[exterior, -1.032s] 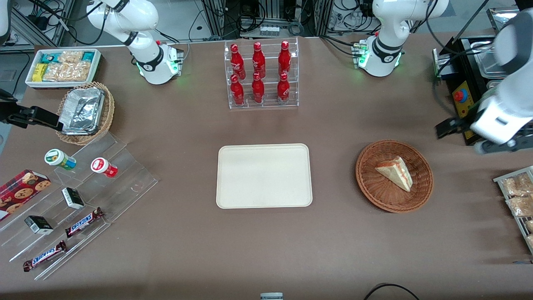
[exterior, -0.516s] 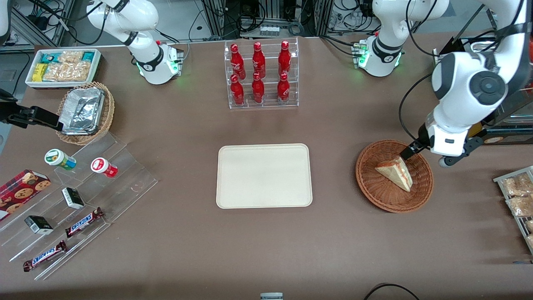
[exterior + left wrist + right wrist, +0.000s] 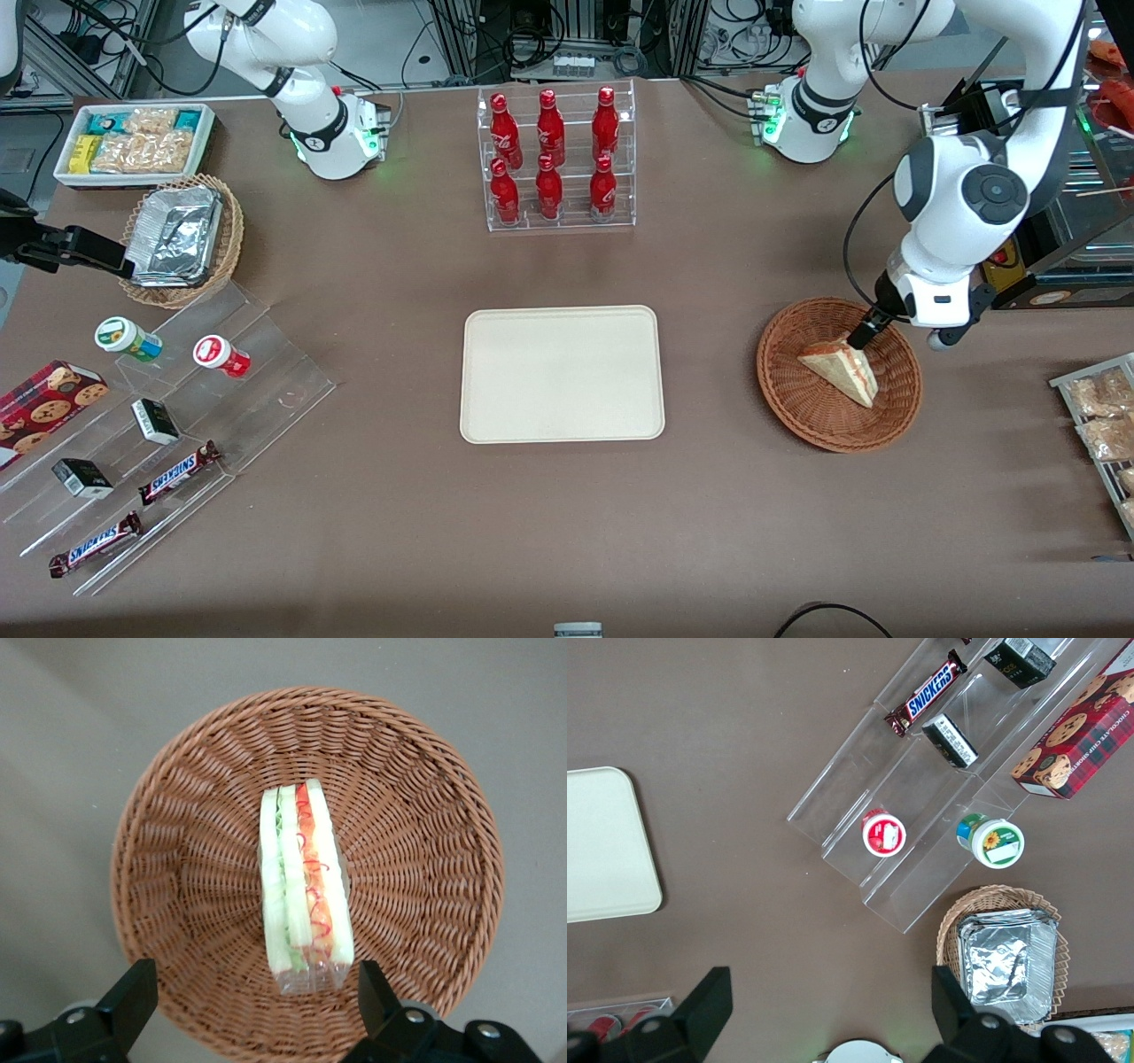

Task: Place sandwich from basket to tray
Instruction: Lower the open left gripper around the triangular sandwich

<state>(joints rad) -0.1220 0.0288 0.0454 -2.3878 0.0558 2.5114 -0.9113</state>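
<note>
only the wrist view shows the left gripper [image 3: 252,997] spread wide and empty, over the white triangular sandwich [image 3: 304,888] in the reddish-brown woven basket [image 3: 186,868] on the brown table [image 3: 709,496].

tabletop [image 3: 726,532]: brown | tray [image 3: 562,374]: middle | basket [image 3: 838,416]: toward working arm's end | bottle rack [image 3: 558,159]: farther from camera | foil basket [image 3: 182,241], snack bin [image 3: 135,142], clear stepped stand [image 3: 168,443]: parked arm's end | pincer [image 3: 861,337]: over basket
</note>
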